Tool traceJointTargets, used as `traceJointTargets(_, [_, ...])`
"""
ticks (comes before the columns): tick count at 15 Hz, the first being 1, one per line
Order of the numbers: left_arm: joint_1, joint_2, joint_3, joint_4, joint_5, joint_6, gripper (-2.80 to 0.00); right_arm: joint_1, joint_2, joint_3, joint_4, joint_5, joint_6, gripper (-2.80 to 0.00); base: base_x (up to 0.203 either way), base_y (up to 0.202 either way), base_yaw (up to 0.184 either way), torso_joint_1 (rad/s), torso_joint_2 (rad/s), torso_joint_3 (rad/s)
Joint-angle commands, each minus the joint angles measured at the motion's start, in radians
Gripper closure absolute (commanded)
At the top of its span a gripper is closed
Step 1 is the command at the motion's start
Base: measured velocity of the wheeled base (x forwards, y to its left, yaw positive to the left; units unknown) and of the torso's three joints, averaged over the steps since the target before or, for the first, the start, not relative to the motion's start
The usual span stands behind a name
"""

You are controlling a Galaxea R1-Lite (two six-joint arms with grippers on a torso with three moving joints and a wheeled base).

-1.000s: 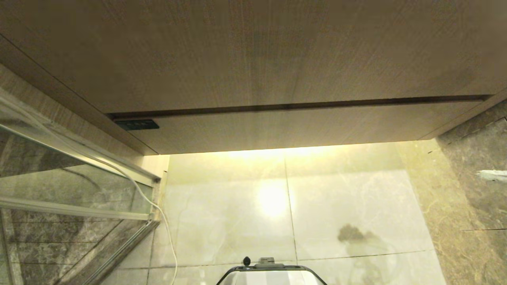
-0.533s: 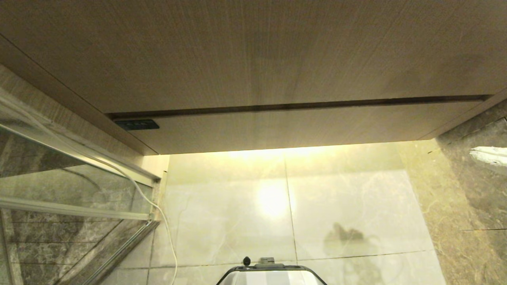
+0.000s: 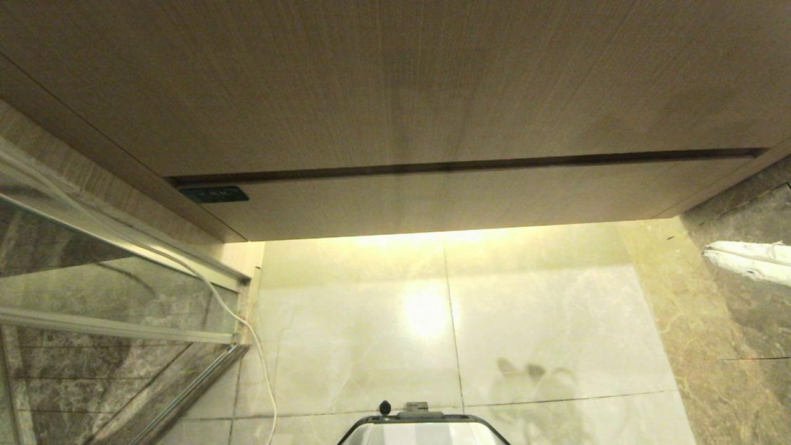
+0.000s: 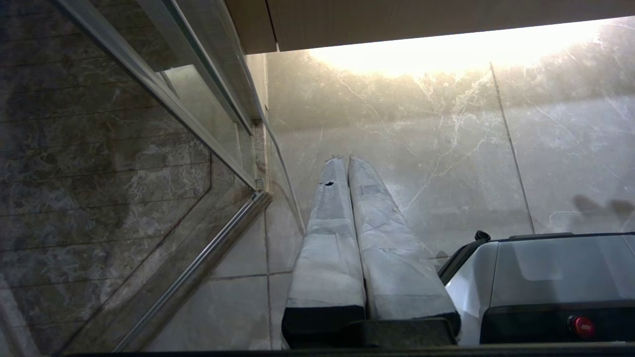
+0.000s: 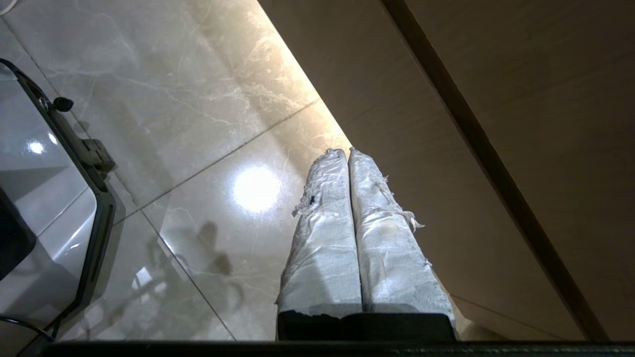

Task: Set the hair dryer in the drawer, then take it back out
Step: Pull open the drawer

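While the drawer [image 3: 432, 99] sits shut, its flat wood-grain front fills the far upper part of the head view, with a dark gap [image 3: 463, 165] running along its lower edge above a second wood panel [image 3: 445, 201]. No hair dryer shows in any view. A small dark panel [image 3: 213, 194] sits at the left end of that gap.

Entering from the right edge of the head view, the right gripper [image 3: 710, 254] hangs in the air over the dark marble strip [image 3: 741, 321], its wrapped fingers [image 5: 327, 213] pressed together and holding nothing. In its wrist view they point at the line where the lit floor meets the cabinet.

Parked low on the left, the left gripper [image 4: 345, 159] is also clenched and empty, fingers [image 4: 377, 228] touching along their length, beside the robot's white base [image 4: 545, 277].

Pale glossy floor tiles [image 3: 346, 334] lie below the cabinet, with a bright light reflection [image 3: 425, 312]. A glass partition with metal frame [image 3: 117, 327] stands on the left, and a white cord [image 3: 259, 358] runs down past it to the near floor.
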Motion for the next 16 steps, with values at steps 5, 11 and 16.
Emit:
traceJointTargets(5, [-0.001, 0.0, 0.002, 0.0, 0.0, 0.0, 0.0, 0.169, 0.154, -0.032, 0.003, -0.085, 0.009, -2.8, 0.0, 0.0, 0.0, 0.0, 0.0, 0.0])
traceJointTargets(11, [0.0, 0.0, 0.001, 0.0, 0.0, 0.0, 0.0, 0.208, 0.328, -0.101, -0.092, -0.129, 0.004, -2.8, 0.0, 0.0, 0.0, 0.0, 0.0, 0.0])
traceJointTargets(16, [-0.001, 0.0, 0.001, 0.0, 0.0, 0.0, 0.0, 0.187, 0.445, -0.132, -0.221, -0.377, -0.323, -2.8, 0.0, 0.0, 0.0, 0.0, 0.0, 0.0])
